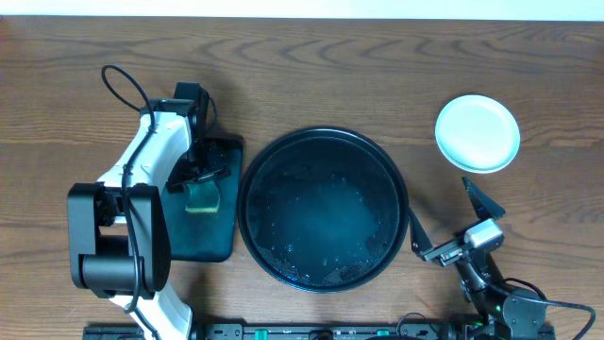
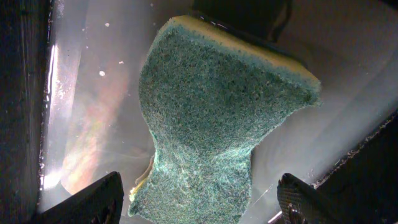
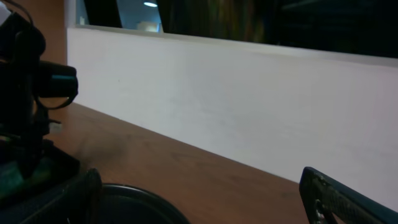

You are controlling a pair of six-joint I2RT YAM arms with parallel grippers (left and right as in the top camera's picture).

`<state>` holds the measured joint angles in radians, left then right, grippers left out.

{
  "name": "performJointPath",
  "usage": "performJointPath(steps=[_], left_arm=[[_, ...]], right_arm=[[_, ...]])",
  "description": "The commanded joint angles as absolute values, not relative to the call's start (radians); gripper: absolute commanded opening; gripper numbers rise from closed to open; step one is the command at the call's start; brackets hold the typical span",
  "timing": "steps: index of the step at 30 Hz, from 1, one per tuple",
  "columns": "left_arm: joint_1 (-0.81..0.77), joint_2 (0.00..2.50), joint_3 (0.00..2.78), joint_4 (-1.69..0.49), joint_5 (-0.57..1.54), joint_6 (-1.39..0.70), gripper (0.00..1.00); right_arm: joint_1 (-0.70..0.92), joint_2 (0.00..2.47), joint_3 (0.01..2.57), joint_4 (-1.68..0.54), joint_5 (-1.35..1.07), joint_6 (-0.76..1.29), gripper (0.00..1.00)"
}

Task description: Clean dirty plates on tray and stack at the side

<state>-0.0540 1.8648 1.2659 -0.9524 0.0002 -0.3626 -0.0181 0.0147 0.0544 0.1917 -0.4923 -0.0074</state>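
Observation:
The round black tray (image 1: 321, 210) sits mid-table with no plates on it, only water drops. The plates (image 1: 477, 132) sit on the bare wood at the far right, a white one on top with a mint-aqua edge showing under it. My left gripper (image 1: 196, 175) is open over a green sponge (image 2: 217, 112), its fingers (image 2: 202, 202) on either side of the sponge and apart from it. My right gripper (image 1: 451, 219) is open and empty, between the black tray and the plates. In the right wrist view it (image 3: 208, 199) shows above the tray's rim (image 3: 146, 205).
A dark-green rectangular tray (image 1: 212, 236) lies left of the black tray, and the sponge (image 1: 201, 196) lies on it. The left arm's white body (image 1: 142, 179) stretches over that side. A white wall (image 3: 249, 99) bounds the table's far edge.

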Motion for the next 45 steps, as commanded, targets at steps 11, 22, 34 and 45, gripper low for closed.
performJointPath(steps=[11, 22, 34, 45], left_arm=[[-0.049, 1.864, 1.263, -0.955, -0.009, -0.361, 0.80], [-0.049, 1.864, 1.263, -0.955, -0.009, -0.361, 0.80], [-0.049, 1.864, 1.263, -0.955, -0.009, -0.361, 0.80], [-0.049, 1.864, 1.263, -0.955, -0.009, -0.361, 0.80]], right_arm=[[0.004, 0.005, 0.005, 0.136, -0.377, 0.007, 0.99], [0.004, 0.005, 0.005, -0.048, -0.315, -0.043, 0.99], [0.004, 0.005, 0.005, -0.052, -0.311, -0.174, 0.99], [0.004, 0.005, 0.005, -0.049, -0.311, -0.173, 0.99]])
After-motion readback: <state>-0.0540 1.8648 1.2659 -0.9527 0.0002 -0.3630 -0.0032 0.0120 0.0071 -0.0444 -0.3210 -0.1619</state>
